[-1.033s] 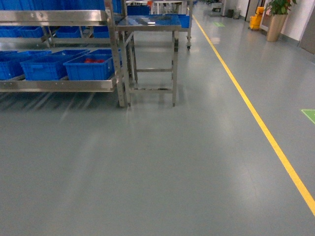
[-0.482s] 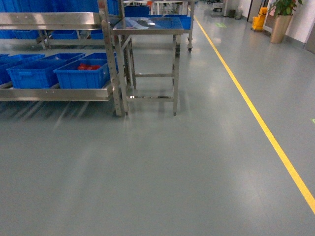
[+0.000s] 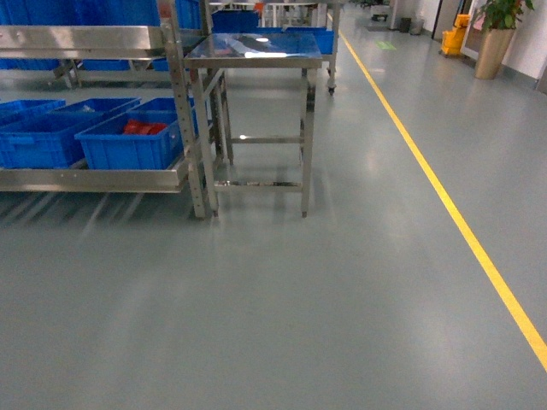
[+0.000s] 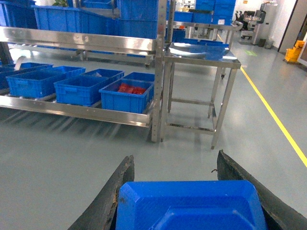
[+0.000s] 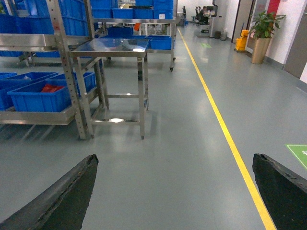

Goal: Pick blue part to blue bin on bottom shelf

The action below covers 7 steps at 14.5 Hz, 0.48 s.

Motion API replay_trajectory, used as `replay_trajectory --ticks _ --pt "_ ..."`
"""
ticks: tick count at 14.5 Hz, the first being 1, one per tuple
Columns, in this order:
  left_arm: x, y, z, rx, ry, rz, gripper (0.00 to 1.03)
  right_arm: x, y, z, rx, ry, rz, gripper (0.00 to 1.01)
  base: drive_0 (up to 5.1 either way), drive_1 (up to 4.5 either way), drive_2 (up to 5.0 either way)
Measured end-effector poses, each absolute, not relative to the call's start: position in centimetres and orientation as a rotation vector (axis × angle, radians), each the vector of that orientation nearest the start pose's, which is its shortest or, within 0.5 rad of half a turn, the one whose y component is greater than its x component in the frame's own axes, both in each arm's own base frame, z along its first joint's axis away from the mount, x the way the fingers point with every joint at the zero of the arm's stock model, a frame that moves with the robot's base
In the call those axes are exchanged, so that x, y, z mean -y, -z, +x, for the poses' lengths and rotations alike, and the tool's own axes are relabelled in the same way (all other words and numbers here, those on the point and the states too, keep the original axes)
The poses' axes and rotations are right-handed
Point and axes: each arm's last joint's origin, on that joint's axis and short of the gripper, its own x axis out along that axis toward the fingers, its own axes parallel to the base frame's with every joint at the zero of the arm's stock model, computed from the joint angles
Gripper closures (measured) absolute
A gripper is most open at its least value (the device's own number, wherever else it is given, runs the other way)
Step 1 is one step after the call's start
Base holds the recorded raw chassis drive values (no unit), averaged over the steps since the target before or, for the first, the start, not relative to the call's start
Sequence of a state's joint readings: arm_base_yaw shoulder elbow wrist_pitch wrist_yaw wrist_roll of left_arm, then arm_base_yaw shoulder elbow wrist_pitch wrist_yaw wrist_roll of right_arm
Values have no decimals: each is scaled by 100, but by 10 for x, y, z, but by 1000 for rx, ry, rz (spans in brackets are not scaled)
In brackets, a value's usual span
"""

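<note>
Base is rolling straight in: across the last second the rack slides left in the head view and the steel table moves from upper centre toward the left-centre, now larger and nearer. The plant and yellow cart at far right drift toward the frame edge.

Blue part sits between the fingers of the left gripper, pinched on both sides, filling the bottom of the left wrist view. So the pick is done; this is the carry leg.

Right gripper: fingers spread wide, nothing between them, only floor.

Bottom shelf is at far left, front rail low over the floor. Blue bins stand in a row on it; the rightmost bin holds red pieces, so probably not the target. Which bin is the target cannot be told from here.

Judgement: rack is well apart from the arm; the base needs to close in and square up to the shelf before any reach. Upper tier overhangs the bins, so clearance looks tight on the drop.
</note>
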State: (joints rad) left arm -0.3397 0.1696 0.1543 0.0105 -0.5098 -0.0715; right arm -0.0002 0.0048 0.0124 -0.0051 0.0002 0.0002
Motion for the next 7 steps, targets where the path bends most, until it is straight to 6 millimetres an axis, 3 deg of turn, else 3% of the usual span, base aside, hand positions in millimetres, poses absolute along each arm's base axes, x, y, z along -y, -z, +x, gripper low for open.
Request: replay_trajectory --ticks 7 --pt "20 -204 98 4 -169 -71 59 0 -167 97 1 1 0 3 -3 415 -421"
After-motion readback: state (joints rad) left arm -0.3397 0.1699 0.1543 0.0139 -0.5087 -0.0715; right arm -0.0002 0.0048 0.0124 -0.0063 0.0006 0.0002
